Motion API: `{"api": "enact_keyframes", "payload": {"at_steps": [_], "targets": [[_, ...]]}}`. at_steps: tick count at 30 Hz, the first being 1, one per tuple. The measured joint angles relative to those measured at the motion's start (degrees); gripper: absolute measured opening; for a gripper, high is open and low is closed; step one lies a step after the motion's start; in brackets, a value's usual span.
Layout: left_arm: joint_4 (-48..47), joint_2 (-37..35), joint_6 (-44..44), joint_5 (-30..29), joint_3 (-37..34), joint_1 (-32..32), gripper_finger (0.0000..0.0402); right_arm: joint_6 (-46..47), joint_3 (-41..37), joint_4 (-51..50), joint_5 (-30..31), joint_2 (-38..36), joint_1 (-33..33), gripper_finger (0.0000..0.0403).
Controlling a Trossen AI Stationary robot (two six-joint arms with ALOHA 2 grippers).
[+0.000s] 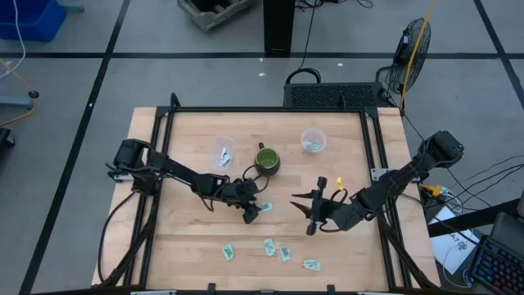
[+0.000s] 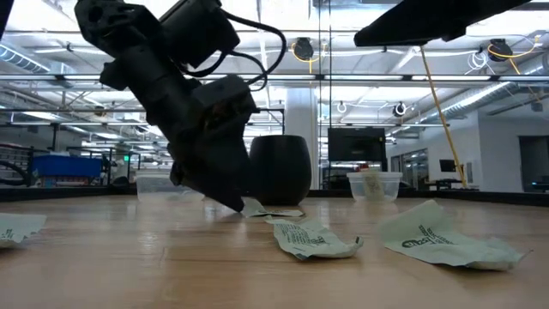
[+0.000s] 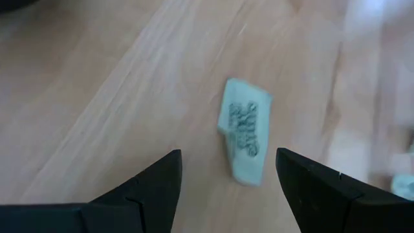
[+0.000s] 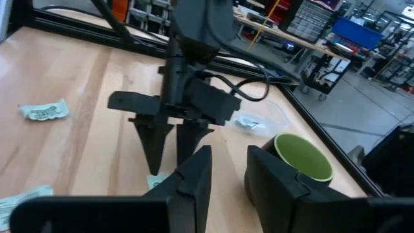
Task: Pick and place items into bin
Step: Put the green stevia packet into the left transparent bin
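A pale green and white packet (image 3: pixel 244 139) lies flat on the wooden table. My left gripper (image 3: pixel 228 155) hangs just above it, open and pointing down, one finger on either side and clear of it. In the high view this gripper (image 1: pixel 250 213) sits just left of that packet (image 1: pixel 264 206), in front of the dark green mug (image 1: pixel 267 160). My right gripper (image 1: pixel 311 220) hovers to the right of the packet, fingers (image 4: pixel 200 169) a little apart and holding nothing. Several more packets (image 1: pixel 268 246) lie flat near the table's near edge.
Two clear cups (image 1: pixel 223 150) (image 1: pixel 313 140) with packets inside stand on either side of the mug. Loose packets (image 2: pixel 313 239) (image 2: pixel 446 240) lie close to the low camera. A black frame (image 1: pixel 370 156) rims the table. Grey floor lies left of the left arm.
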Motion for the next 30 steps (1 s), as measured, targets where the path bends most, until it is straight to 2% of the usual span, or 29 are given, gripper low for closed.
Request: {"api": "enact_keyframes", "payload": {"at_steps": [18, 22, 30], "targets": [[3.8, 2.5, -1.4, 0.0, 0.2, -0.1, 0.025, 0.7, 0.0, -0.3, 0.0, 0.0, 1.0, 0.0091], [4.2, 2.9, -1.4, 0.0, 0.2, -0.1, 0.0214, 0.9, 0.0, -0.4, -0.1, 0.0, 1.0, 0.0091], [4.7, 3.1, -0.3, -0.4, 0.1, 0.0, 0.0094, 0.9, 0.0, -0.5, -0.2, 0.0, 1.0, 0.0091]]}}
